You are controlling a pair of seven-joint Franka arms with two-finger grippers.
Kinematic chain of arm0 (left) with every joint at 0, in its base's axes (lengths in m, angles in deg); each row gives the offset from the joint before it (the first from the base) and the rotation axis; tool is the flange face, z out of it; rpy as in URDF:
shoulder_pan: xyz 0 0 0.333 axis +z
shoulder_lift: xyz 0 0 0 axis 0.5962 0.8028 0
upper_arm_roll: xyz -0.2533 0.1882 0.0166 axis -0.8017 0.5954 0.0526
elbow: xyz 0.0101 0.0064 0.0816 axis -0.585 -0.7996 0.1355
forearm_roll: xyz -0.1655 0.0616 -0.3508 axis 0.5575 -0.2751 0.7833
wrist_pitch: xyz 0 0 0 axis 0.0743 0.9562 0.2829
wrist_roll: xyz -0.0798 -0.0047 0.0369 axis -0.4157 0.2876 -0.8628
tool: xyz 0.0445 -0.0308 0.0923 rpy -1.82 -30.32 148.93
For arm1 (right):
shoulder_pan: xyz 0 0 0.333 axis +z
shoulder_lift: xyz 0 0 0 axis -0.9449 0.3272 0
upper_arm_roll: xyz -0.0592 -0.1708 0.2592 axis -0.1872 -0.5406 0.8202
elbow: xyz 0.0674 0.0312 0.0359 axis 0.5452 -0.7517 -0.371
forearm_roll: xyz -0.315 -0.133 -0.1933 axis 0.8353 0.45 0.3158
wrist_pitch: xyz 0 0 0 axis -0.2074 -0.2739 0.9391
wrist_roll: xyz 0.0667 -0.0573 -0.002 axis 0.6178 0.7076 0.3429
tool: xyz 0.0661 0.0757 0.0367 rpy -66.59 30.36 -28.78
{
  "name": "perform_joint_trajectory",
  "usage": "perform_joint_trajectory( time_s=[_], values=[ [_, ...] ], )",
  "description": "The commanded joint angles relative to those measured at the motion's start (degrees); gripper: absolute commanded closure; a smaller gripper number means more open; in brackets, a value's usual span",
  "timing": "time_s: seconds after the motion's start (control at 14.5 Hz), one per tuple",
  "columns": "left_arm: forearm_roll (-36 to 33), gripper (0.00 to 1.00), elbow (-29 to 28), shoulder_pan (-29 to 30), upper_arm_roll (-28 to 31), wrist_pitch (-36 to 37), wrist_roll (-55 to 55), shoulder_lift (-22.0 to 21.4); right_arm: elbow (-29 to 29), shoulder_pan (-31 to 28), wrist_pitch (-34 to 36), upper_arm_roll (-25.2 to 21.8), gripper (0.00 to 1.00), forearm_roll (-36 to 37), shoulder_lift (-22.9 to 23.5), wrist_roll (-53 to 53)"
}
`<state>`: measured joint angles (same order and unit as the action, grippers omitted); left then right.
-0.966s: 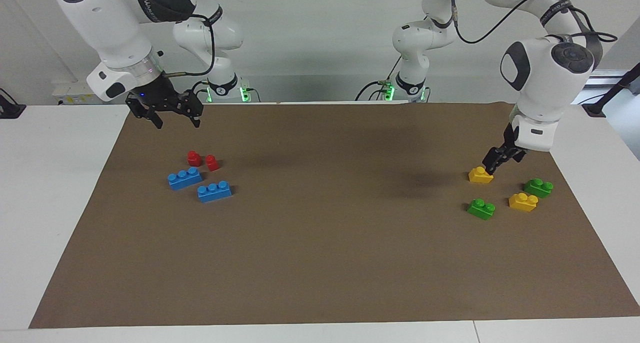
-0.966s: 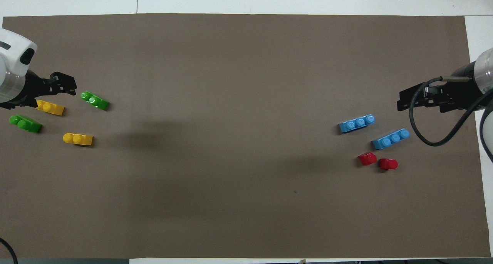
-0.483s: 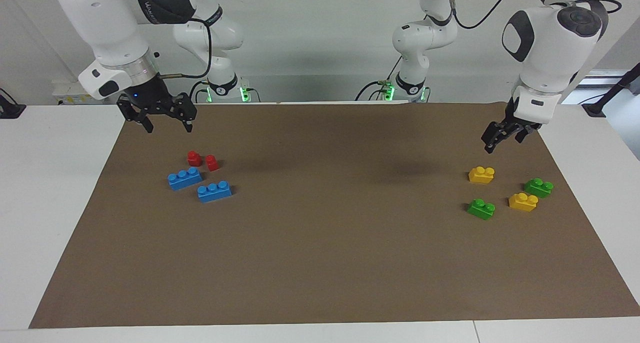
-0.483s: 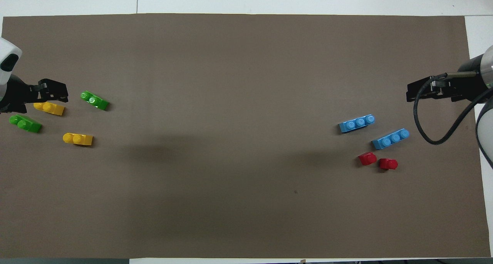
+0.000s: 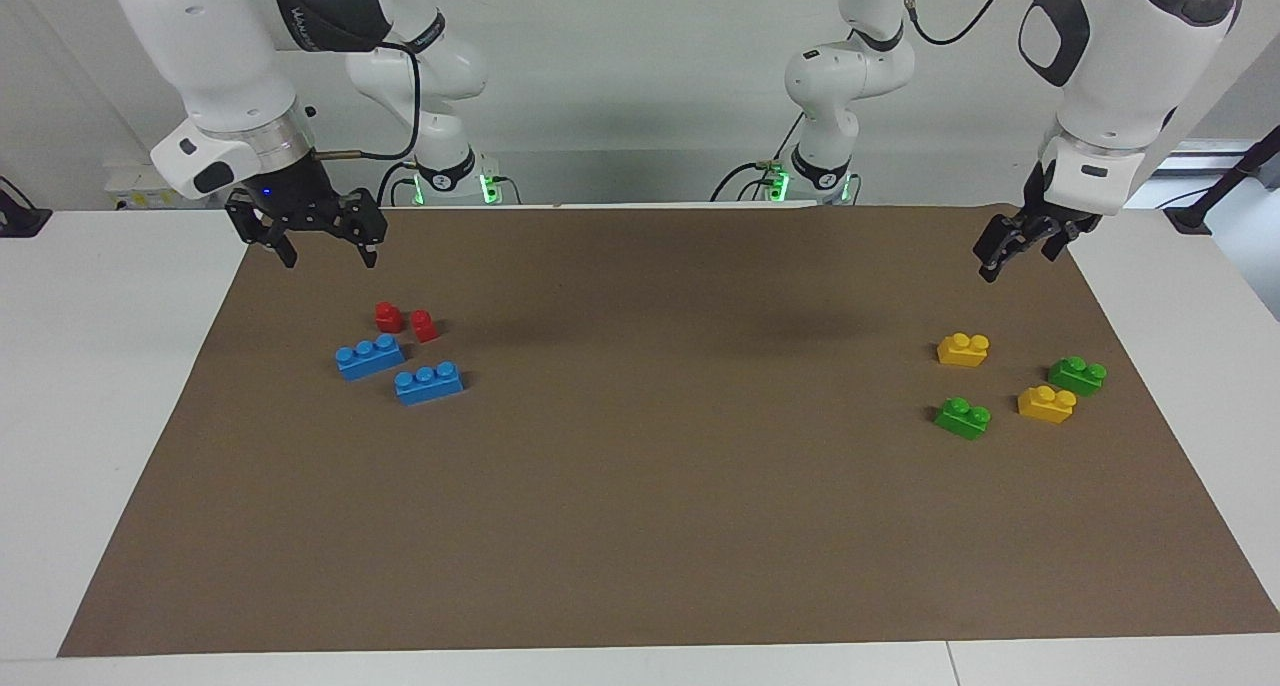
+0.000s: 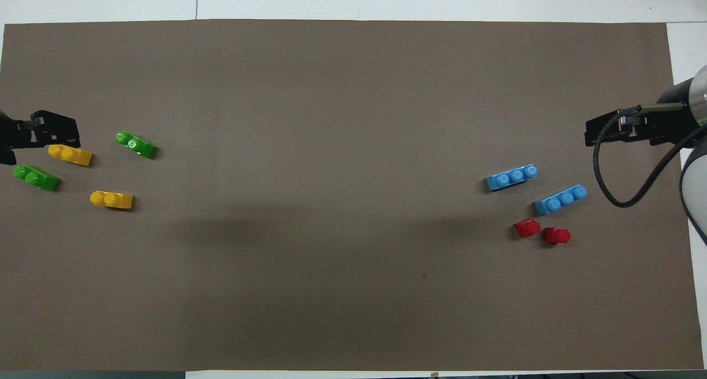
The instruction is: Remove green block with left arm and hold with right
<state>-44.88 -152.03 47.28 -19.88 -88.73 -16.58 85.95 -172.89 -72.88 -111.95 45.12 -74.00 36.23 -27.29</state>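
Hanging spread and empty, the left gripper [image 5: 1005, 255] is raised above the mat's edge, the green block [image 5: 962, 417] lying below it, well apart. Right gripper [image 5: 322, 247] hovers with fingers parted over the mat near the red blocks [image 5: 405, 321]

The brown mat [image 5: 640, 486] looked like matt paper, smooth and flat on the glossier white table [image 5: 100, 386]. The green block [image 5: 963, 417] and the yellow brick [image 5: 963, 349], under the left gripper [image 5: 1018, 251], were shiny moulded plastic. The arms' white shells [image 5: 1110, 56] were glossy.
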Motion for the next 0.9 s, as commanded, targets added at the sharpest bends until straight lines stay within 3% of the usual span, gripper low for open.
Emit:
perform_joint_trajectory(
  time_s=[0.0,0.14,0.21,0.83],
  values=[
    [0.65,0.0,1.65,-5.71,3.71,2.02,-0.89,-0.1,-0.17,-0.66,1.15,0.5,0.0,0.65,-0.02,-1.35],
    [0.65,0.0,2.88,-14.85,13.54,3.07,-0.98,-0.1,-0.17,-0.66,2.64,0.5,0.0,0.56,-0.02,-1.35],
    [0.65,0.0,3.06,-16.03,15.15,3.33,-1.33,-0.19,-0.17,-0.66,2.82,0.5,0.0,0.56,-0.02,-1.35],
    [3.89,0.0,4.47,-16.48,15.96,10.63,-10.3,-0.19,0.01,-0.66,3.09,0.5,0.0,-0.32,-0.02,-1.08]
  ],
)
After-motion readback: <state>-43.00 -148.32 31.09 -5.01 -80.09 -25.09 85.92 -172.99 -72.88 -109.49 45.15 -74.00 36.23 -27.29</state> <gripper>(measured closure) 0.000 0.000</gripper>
